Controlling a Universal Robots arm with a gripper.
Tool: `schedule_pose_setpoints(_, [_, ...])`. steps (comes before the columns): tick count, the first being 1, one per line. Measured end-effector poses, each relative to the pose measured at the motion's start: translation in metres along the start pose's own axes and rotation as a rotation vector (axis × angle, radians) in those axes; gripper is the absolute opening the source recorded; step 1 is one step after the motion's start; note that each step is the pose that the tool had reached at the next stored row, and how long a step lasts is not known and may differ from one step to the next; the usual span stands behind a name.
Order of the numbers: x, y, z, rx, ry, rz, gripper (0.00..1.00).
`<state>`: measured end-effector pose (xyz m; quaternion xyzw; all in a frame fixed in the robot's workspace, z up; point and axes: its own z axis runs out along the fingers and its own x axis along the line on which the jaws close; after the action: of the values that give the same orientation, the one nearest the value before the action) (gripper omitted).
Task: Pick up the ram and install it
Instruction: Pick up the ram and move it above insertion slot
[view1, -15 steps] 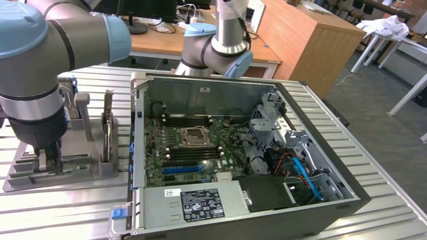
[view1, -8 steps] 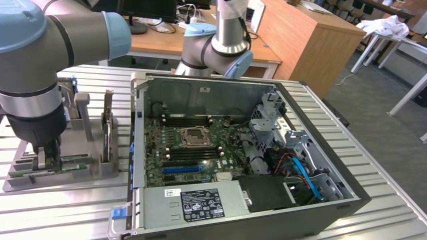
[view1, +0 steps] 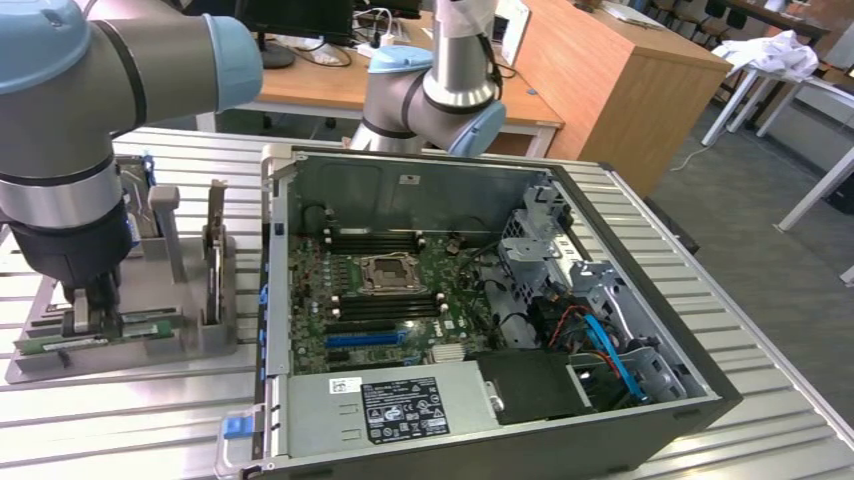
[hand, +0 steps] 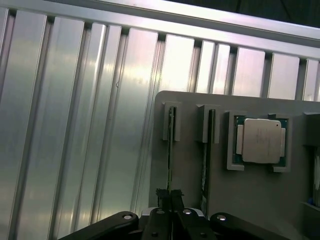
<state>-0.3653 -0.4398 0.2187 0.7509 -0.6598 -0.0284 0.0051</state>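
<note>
The ram (hand: 170, 150) is a thin green stick seen edge-on, standing in a slot of the grey holder tray (hand: 250, 200). My gripper (hand: 169, 196) is shut on it, with the black fingertips (hand: 161, 193) pressed against both of its faces. In the exterior view the gripper (view1: 88, 318) reaches straight down into the tray (view1: 40, 365) at that view's left, onto the green ram (view1: 60, 344). A second green stick (hand: 205, 160) stands in the neighbouring slot.
A square silver processor (hand: 260, 141) lies in a tray pocket beside the sticks. The open computer case (view1: 694, 385) stands at the exterior view's right of the tray, showing its motherboard (view1: 387, 300) and dark memory slots (view1: 380, 242). Upright parts (view1: 214, 265) stand in the tray.
</note>
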Motion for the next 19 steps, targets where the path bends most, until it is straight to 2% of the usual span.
schedule_pose_setpoints(19, [0.0,0.0006,-0.0128,-0.0001,0.0001,0.0,0.12])
